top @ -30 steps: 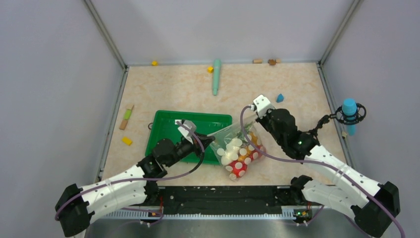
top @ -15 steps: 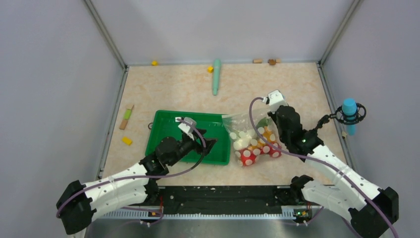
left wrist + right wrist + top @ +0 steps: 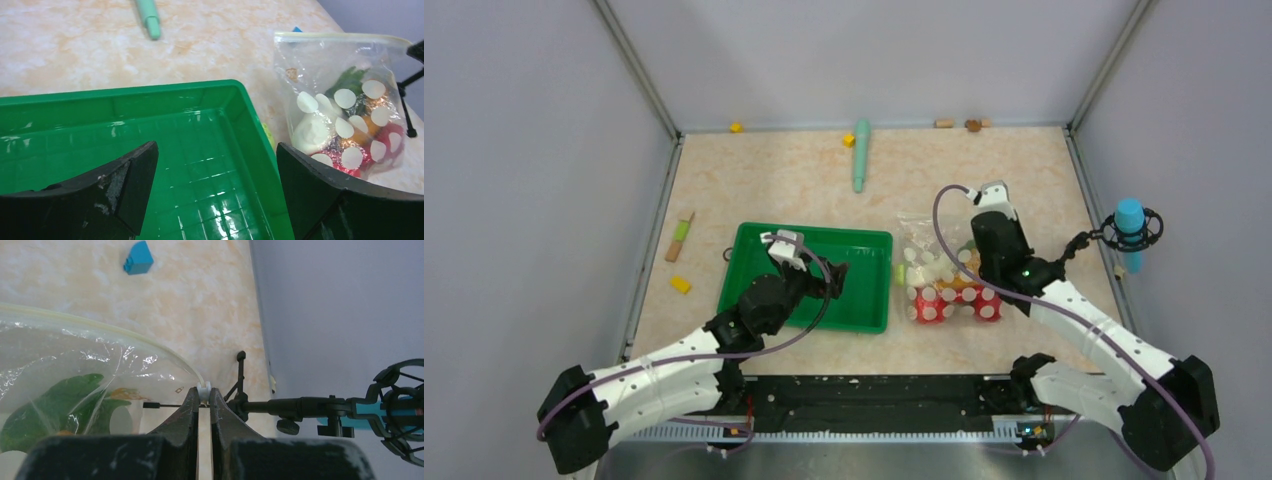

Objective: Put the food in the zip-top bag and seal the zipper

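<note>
The zip-top bag (image 3: pixel 944 275), clear with white dots, is held upright by my right gripper just right of the green tray (image 3: pixel 759 250). The food shows through it: red tomatoes (image 3: pixel 949 305), a white radish (image 3: pixel 312 131) and a green leaf (image 3: pixel 60 402). The zipper (image 3: pixel 340 36) runs along the bag's top edge. My right gripper (image 3: pixel 976 228) is shut on a small white piece at the zipper's right end (image 3: pixel 203 389). My left gripper (image 3: pixel 215 150) hangs open over the tray's right half, holding nothing and clear of the bag.
A small yellow-green piece (image 3: pixel 901 272) lies between tray and bag. A teal stick (image 3: pixel 861 155) lies at the back and a blue block (image 3: pixel 138 257) beyond the bag. A yellow block (image 3: pixel 681 284) sits left of the tray. A microphone stand (image 3: pixel 1130 225) is at the right wall.
My left gripper let go of the bag, opened and drew back over the tray. My right gripper dragged the bag rightwards, off the tray's corner, and now holds it upright.
</note>
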